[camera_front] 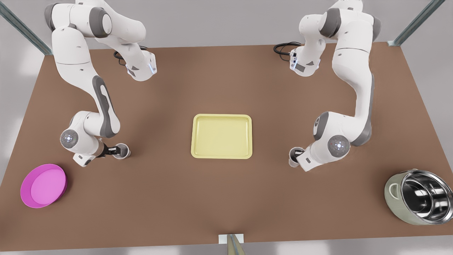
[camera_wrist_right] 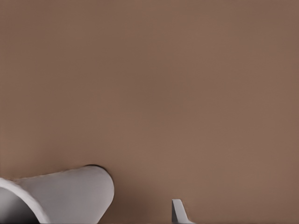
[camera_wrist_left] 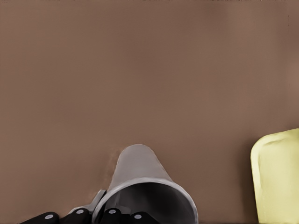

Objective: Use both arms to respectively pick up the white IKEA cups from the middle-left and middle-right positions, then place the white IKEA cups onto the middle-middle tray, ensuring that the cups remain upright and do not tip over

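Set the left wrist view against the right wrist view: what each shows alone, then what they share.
Left wrist view alone: a corner of the yellow tray, and the left pincer at the rim of its white cup. Right wrist view alone: the other white cup and a small grey tip beside it. Shared: the brown table.

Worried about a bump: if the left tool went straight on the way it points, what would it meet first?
The white IKEA cup whose rim the left tool straddles; past it, likely bare table, with the tray off to the side, though depth is unclear. The right tool is at the other cup.
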You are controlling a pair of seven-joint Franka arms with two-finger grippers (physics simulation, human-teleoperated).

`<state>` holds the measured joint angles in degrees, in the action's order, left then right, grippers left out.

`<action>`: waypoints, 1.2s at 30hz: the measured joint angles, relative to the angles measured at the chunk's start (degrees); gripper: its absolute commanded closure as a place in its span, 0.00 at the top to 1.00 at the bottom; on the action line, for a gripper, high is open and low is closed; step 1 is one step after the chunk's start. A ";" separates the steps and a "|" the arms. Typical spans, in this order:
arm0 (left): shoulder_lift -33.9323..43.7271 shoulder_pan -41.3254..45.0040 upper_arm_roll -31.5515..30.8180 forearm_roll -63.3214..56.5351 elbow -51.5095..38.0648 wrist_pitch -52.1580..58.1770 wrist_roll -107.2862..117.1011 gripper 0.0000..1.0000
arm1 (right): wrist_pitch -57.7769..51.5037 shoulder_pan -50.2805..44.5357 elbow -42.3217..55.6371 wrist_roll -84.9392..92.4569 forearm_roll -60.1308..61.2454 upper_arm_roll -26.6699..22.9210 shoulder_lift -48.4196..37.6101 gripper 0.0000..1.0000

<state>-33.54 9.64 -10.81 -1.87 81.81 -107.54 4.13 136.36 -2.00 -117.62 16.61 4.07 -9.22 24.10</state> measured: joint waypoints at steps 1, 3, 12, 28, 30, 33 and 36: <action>-1.09 0.99 -2.87 0.33 -1.34 0.43 2.87 0.21 | -0.02 -0.03 0.03 0.22 -0.03 0.03 0.02 0.61; -3.79 2.23 -8.24 0.78 -3.71 1.06 8.70 0.21 | -0.18 -0.44 0.25 0.78 -0.02 0.05 -0.01 0.48; -11.43 7.04 -12.21 2.98 -4.87 -1.87 29.16 0.21 | -3.22 -2.29 6.33 3.50 -0.01 0.08 0.61 0.21; -13.23 6.76 -11.93 2.91 -4.69 -6.23 46.79 1.00 | -1.93 -47.99 7.48 -17.63 6.49 0.10 -0.09 0.21; -12.95 6.48 -12.04 2.49 -4.69 -5.36 48.21 1.00 | 2.66 -48.57 6.10 -21.15 6.65 0.10 0.48 0.21; -10.35 5.25 -12.24 2.29 -4.77 -2.21 50.06 1.00 | 8.12 -48.82 5.03 -25.80 6.81 0.11 1.58 0.21; -6.29 2.60 -12.18 2.14 -15.18 7.68 51.58 1.00 | 11.66 -49.09 4.89 -29.76 6.87 0.11 2.80 0.21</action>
<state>-39.83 12.25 -22.99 0.27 66.63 -99.86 55.71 148.01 -51.10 -112.74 -13.15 10.94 -9.11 26.91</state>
